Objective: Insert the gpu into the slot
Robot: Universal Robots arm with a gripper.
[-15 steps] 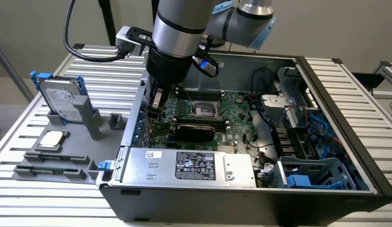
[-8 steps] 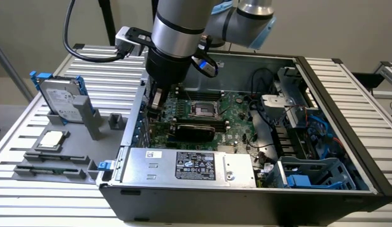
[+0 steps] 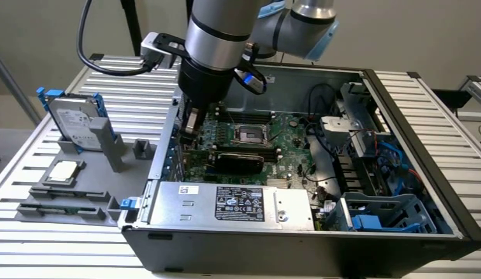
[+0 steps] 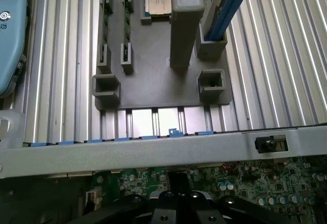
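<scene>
Tool (image 3: 191, 131) down inside the open computer case (image 3: 395, 174), at the rear wall side — fingers closed. It pinches nothing; the fingertips show in the exterior view.

The gpu (image 3: 242, 158) lies just beside the tool, toward the power supply (image 3: 233, 203): black card flat-on over the green motherboard (image 3: 291, 142), apparently over its connector. The slot itself is not visible — hidden under the card, I judge. Processor socket (image 3: 248, 135) just beyond the card, uncovered.

Risks, as judgement:
- Card may sit only partly home; uneven push at one end would tilt it and strain the connector.
- Closed tool pressing near the bracket end could scrape board components or catch the case wall.
- Loose cables (image 3: 322, 116) farther out could snag the wrist.

Containers: the case holds motherboard, power supply, drive cage with blue fittings (image 3: 380, 218). Outside the case, on the slatted counter (image 3: 70, 256), a grey fixture tray (image 4: 153, 88) holds a processor chip (image 4: 157, 3), a hard drive in a blue frame (image 3: 74, 122), memory sticks (image 3: 58, 209) in their holders; several sockets stand vacant.
</scene>
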